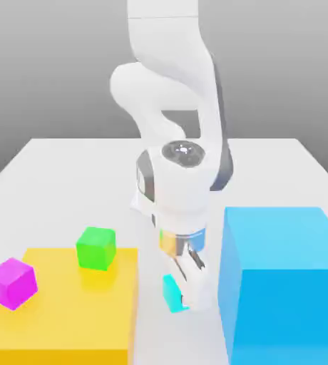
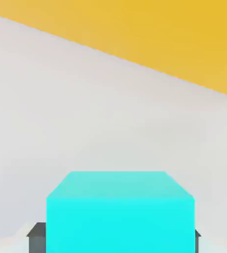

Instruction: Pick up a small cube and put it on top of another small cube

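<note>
Cyan is the colour of the small cube (image 1: pixel 171 293) that the robot is working with, and it is sitting low down over the white table (image 1: pixel 67 171), right at the tip of the arm. The gripper (image 1: pixel 183 289) is reaching down in the gap between the flat yellow block (image 1: pixel 60 314) and the huge blue cube (image 1: pixel 284 281). In the hand view, the small cube (image 2: pixel 120 212) is sitting right between the dark fingers (image 2: pixel 36 239), which are peeking out at both of its sides, so the fingers are looking like they are pinching it. I am not able to tell if the cube is lifting off the table yet or is resting on it. So the grabbing part is looking done, or almost done. The rest of the job is waiting. The green cube (image 1: pixel 96 247) is sitting on the yellow block, near its far edge, and the magenta cube (image 1: pixel 11 283) is sitting at the block's corner on the exterior view's left. Both are well apart from the gripper, and nothing is lying on top of either one. I am thinking the arm is needing to lift the cyan cube, carry it over the yellow block, and set it down flat on one of those small cubes, most likely the green one, since it is nearer.
</note>
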Action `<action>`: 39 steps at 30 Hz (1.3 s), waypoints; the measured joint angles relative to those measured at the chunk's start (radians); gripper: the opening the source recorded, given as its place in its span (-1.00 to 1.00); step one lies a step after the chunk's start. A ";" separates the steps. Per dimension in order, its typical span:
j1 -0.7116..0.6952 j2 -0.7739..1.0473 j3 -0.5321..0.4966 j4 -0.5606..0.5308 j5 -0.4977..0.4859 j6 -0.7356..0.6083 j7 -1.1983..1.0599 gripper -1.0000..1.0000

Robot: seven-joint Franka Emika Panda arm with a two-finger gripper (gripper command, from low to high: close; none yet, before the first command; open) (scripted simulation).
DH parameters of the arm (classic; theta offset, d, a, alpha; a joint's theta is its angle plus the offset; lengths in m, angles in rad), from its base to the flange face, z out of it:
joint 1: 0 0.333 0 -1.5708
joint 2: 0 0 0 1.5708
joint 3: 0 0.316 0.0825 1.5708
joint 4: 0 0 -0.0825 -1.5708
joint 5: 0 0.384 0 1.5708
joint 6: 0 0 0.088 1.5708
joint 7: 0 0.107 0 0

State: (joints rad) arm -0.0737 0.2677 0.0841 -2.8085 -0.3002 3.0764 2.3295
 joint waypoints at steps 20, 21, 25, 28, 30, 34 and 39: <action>-0.156 -0.213 0.021 0.207 0.295 -0.363 -0.354 -1.00; -0.177 -0.195 0.012 0.243 0.301 -0.382 -0.374 -1.00; -0.243 -0.122 -0.028 0.388 0.317 -0.459 -0.447 -1.00; -0.293 -0.066 -0.066 0.496 0.326 -0.516 -0.500 -1.00; -0.329 -0.027 -0.093 0.569 0.329 -0.554 -0.533 -1.00; -0.396 0.063 -0.138 0.691 0.334 -0.614 -0.593 -1.00; -0.428 0.216 -0.148 0.741 0.356 -0.525 -0.612 1.00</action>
State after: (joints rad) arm -0.5014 0.4832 -0.0638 -2.0671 0.0556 2.5510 1.7179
